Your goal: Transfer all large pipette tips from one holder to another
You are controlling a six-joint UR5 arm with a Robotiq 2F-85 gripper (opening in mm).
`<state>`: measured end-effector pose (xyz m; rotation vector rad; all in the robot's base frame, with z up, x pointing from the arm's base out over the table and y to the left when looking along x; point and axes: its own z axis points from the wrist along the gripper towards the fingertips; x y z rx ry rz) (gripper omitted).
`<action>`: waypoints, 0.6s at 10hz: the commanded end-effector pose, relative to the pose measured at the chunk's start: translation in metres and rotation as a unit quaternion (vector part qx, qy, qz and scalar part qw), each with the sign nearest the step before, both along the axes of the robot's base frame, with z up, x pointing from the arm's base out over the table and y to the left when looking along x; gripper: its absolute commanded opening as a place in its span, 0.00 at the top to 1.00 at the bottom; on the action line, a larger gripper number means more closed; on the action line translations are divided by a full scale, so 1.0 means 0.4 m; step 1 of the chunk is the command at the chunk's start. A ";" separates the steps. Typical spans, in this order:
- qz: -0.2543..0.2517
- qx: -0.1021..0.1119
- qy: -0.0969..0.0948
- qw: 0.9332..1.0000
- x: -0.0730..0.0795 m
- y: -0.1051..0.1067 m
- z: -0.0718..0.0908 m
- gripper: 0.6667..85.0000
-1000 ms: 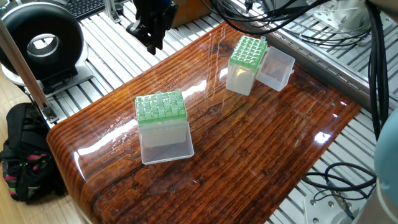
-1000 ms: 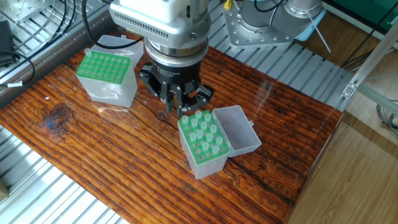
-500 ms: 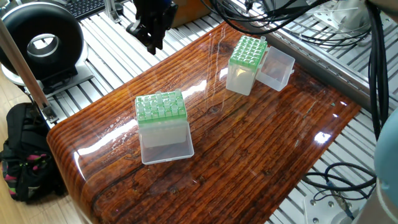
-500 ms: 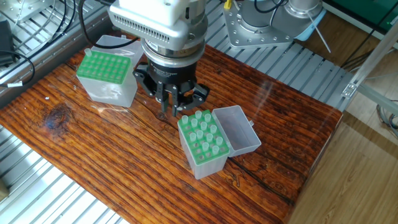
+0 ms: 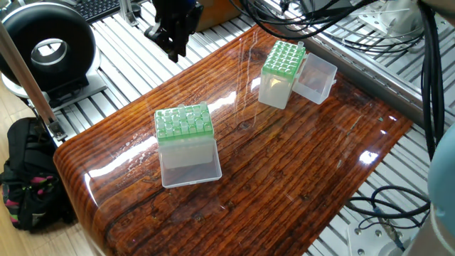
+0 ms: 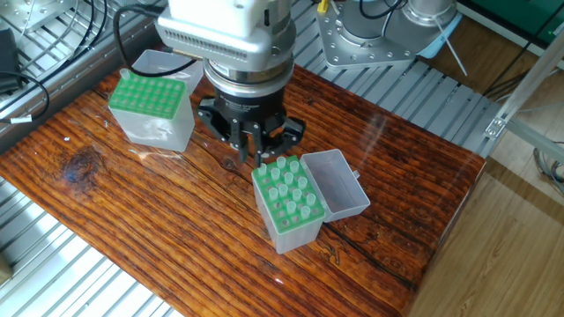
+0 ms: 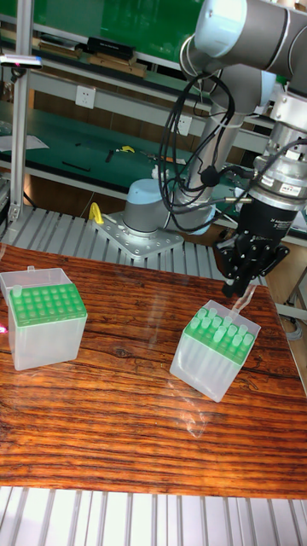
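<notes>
- Tool (image 6: 251, 151) pointing straight down above the wooden surface (image 6: 132, 220), just behind the back edge of the nearer green-topped box (image 6: 287, 204); in the tall fixed view the tool (image 7: 247, 286) sits above that box's (image 7: 215, 348) far right corner.
- Fingers (image 6: 244, 146) close together; a thin pale sliver shows between them in the tall fixed view, but I cannot tell whether it is a gripped tip or how far the jaws stand apart.
- Large pipette tips (image 6: 289, 187) stand upright in the nearer box, their whitish open ends poking above the green rack; they fill only part of the holes.
- Clear lid (image 6: 337, 183) of that box lies open, swung out to the side away from the tool and resting on the surface.
- Second green-topped box (image 6: 152, 107) stands well apart at the far end of the surface, its own clear lid (image 6: 157, 62) hanging open behind it.
- In one fixed view, only the dark tool (image 5: 173, 28) shows at the top edge, above the surface's edge and apart from both boxes.
</notes>
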<state>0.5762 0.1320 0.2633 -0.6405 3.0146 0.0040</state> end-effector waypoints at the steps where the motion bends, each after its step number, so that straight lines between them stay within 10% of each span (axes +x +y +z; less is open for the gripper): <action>1: 0.065 0.003 -0.005 0.998 -0.015 0.010 -0.008 0.69; 6: 0.013 0.033 -0.004 0.999 -0.056 0.298 -0.079 0.69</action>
